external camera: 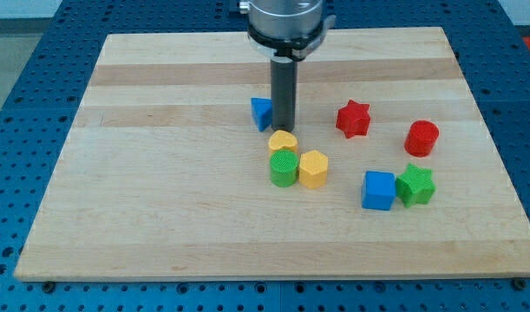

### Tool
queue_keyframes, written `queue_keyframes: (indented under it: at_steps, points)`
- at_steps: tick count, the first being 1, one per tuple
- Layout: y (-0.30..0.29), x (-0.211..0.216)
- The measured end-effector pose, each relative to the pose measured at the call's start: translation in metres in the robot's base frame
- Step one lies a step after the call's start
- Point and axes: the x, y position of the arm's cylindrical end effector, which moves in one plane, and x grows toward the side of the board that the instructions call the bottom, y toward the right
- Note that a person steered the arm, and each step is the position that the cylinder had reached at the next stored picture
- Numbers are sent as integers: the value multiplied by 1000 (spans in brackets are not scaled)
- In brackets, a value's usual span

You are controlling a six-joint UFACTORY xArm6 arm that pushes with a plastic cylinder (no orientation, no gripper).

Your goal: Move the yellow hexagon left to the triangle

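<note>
Wooden board (160,173) on a blue perforated bench: my tip (284,130) stands near the board's middle, just beside the blue triangle (260,113) on the view's left and just above a yellow heart (283,140); it is a bare rod with nothing to open or close, and grips nothing. Below the heart, the yellow hexagon (313,169) touches a green cylinder (284,167). Toward the right edge lie a red star (353,119), a red cylinder (422,138), and a blue cube (378,190) against a green star (415,185).
</note>
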Motion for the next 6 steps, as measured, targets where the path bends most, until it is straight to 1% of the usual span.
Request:
queue_keyframes:
  at_steps: [2, 3, 4, 5, 6]
  points:
    - [79, 8]
    - [106, 35]
    - [131, 39]
    - [141, 49]
    - [92, 70]
